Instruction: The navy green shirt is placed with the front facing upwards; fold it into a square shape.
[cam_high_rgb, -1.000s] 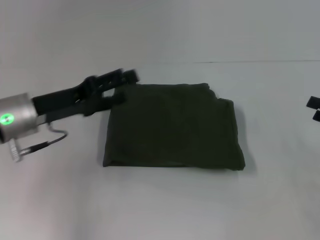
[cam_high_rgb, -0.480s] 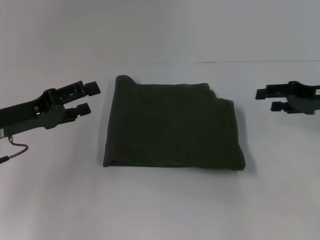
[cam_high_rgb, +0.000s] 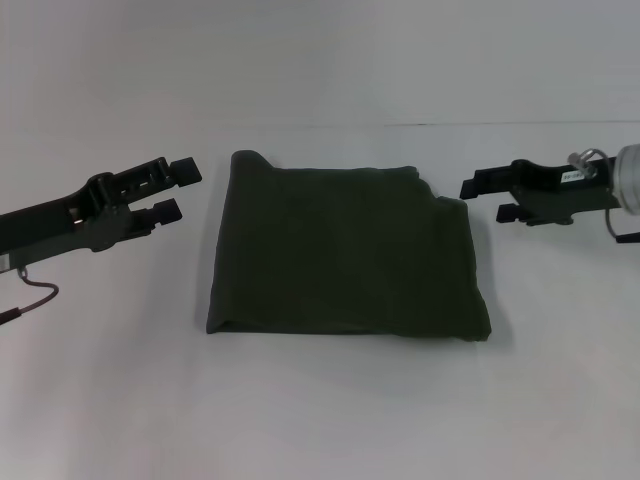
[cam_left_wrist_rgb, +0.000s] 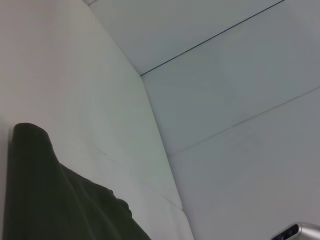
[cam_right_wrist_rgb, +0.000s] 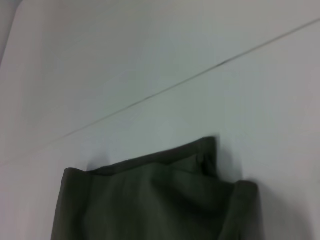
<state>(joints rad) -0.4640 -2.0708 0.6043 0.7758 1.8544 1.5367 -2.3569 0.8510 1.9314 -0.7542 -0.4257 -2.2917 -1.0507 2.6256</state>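
Note:
The navy green shirt (cam_high_rgb: 345, 255) lies folded into a rough square in the middle of the white table; its print, collar and label are hidden inside the folds. Part of it also shows in the left wrist view (cam_left_wrist_rgb: 50, 200) and in the right wrist view (cam_right_wrist_rgb: 155, 200). My left gripper (cam_high_rgb: 175, 190) is open and empty, just left of the shirt's far left corner and apart from it. My right gripper (cam_high_rgb: 487, 198) is open and empty, just right of the shirt's far right corner.
The white table (cam_high_rgb: 320, 410) spreads around the shirt on all sides. A thin dark seam (cam_high_rgb: 520, 124) runs along the back of the table at the right. A cable (cam_high_rgb: 30, 300) hangs under my left arm.
My left gripper has let go of the shirt's far left corner and drawn back to the left. My right gripper has come in from the right edge toward the shirt's far right corner.

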